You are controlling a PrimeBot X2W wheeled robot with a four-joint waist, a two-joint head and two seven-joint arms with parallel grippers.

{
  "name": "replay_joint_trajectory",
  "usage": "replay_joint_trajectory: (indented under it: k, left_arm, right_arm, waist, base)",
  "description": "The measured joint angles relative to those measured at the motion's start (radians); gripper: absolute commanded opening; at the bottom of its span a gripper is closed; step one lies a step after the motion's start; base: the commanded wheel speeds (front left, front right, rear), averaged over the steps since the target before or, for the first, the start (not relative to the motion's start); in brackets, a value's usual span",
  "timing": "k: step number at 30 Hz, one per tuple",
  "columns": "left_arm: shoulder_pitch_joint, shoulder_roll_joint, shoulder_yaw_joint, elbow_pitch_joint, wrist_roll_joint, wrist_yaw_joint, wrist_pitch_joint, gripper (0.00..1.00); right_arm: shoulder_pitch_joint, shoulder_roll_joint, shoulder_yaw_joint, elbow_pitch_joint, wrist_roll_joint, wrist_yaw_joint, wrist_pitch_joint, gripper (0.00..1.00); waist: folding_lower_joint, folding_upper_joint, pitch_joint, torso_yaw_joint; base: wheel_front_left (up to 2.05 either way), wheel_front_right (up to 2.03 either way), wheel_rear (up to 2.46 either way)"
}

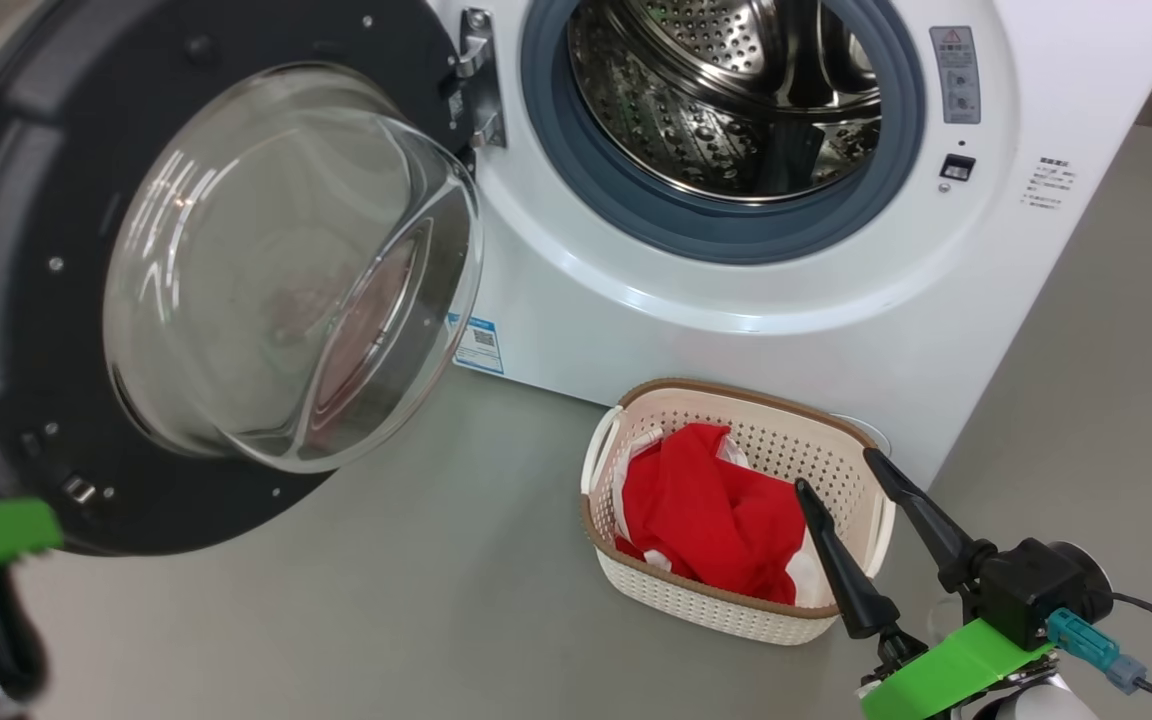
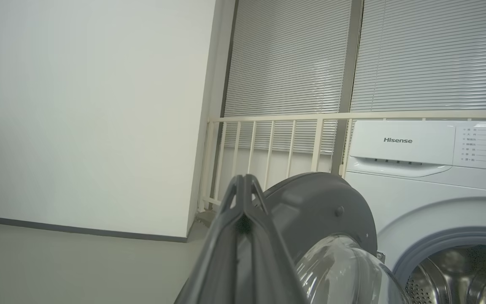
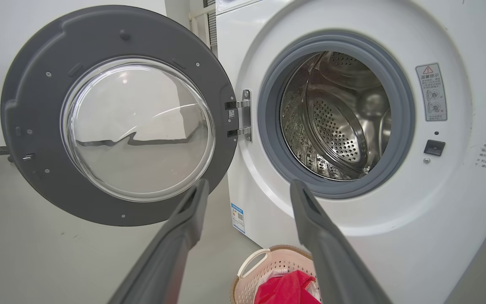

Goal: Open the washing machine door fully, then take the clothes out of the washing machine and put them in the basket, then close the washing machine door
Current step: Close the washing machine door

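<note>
DOOR WIDE, DRUM BARE: The washing machine door [image 1: 266, 280] stands swung wide on its hinge [image 1: 477, 80] to the left of the washing machine [image 1: 736, 330]. Its glass bowl bulges into the room and the mouth is left unobstructed. As much of the steel drum [image 1: 726, 90] as can be seen from here holds no fabric.

The clothes [image 1: 711, 510], red with white trim, lie heaped in the basket [image 1: 716, 605], which sits on the floor [image 1: 436, 600] close against the machine's front, directly below the opening. It appears to be set there so that a load lifted out needs only a short drop. The garments fill much of the basket and none hangs over the brown rim.

The robot's right pincer [image 1: 836, 470] hovers over the basket's right end, its two dark fingers well apart and empty. The left pincer [image 2: 243, 179], seen from its own wrist, has its fingertips pressed together with nothing between them. It points upward near the door's outer edge, and whether it touches the door cannot be told.

By the look of things the unloading is done and only the closing of the door is left. Fingers held together would suit a push on the rim.
</note>
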Motion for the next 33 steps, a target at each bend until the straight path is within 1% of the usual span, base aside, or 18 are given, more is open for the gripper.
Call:
replay_joint_trajectory:
  k: [2,4,5,8,9,12,16,21,24,27,33]
  left_arm:
    - [-0.057,0.016,0.034,0.055,-0.039,-0.021,-0.002,0.0]
    - [-0.106,0.044,0.044,0.122,-0.045,-0.04,-0.005,0.0]
    - [-0.132,0.049,0.054,0.159,-0.061,-0.049,-0.005,0.0]
    - [-0.216,0.055,0.081,0.278,-0.117,-0.053,-0.001,0.0]
    - [-0.245,0.058,0.094,0.319,-0.141,-0.062,0.005,0.0]
    - [-0.336,0.069,0.144,0.445,-0.221,-0.069,0.044,0.0]
    - [-0.438,0.085,0.211,0.597,-0.326,-0.069,0.141,0.0]
    - [-0.514,0.132,0.257,0.751,-0.42,-0.069,0.296,0.0]
    - [-0.538,0.154,0.267,0.801,-0.459,-0.081,0.379,0.0]
    - [-0.551,0.173,0.267,0.838,-0.474,-0.082,0.459,0.0]
    - [-0.561,0.177,0.28,0.865,-0.541,-0.099,0.589,0.0]
  right_arm:
    - [-0.001,-0.002,0.0,0.003,0.0,0.0,0.0,1.0]
    - [-0.001,-0.005,-0.001,0.005,0.0,0.0,0.0,1.0]
    - [-0.002,-0.007,-0.002,0.006,0.0,0.0,0.0,1.0]
    - [-0.013,-0.01,-0.002,0.012,0.0,0.0,0.0,1.0]
    - [-0.02,-0.01,-0.001,0.012,0.0,0.0,0.0,1.0]
    - [-0.037,-0.011,0.011,0.012,0.0,0.0,0.0,1.0]
    - [-0.038,-0.017,0.015,0.013,0.0,0.0,0.0,1.0]
    - [-0.038,-0.026,0.018,0.014,0.001,0.0,0.0,1.0]
    - [-0.038,-0.027,0.018,0.014,0.001,0.0,0.0,1.0]
    - [-0.038,-0.028,0.018,0.014,0.001,0.0,0.0,1.0]
    - [-0.037,-0.028,0.017,0.014,0.002,0.0,0.0,1.0]
  waist:
    - [0.0,0.0,0.003,-0.008]
    - [0.0,0.0,0.006,-0.014]
    - [0.0,0.0,0.008,-0.017]
    - [0.0001,0.0,0.012,-0.026]
    - [0.0,0.0,0.013,-0.029]
    - [0.0,0.0,0.015,-0.04]
    - [0.0,0.0,0.017,-0.054]
    - [0.0,0.0,0.022,-0.074]
    - [0.0,0.0,0.027,-0.084]
    - [0.0,0.0,0.03,-0.089]
    - [0.0,0.0,0.034,-0.089]
  base:
    - [0.0,0.0,0.0]
    - [0.0,0.0,0.0]
    - [0.0,0.0,0.0]
    - [0.0,0.0,0.0]
    - [0.0,0.0,0.0]
    - [0.0,0.0,0.0]
    - [0.0,0.0,0.0]
    - [0.0,0.0,0.0]
    - [0.0,0.0,0.0]
    - [0.0,0.0,0.0]
    - [0.0,0.0,0.0]
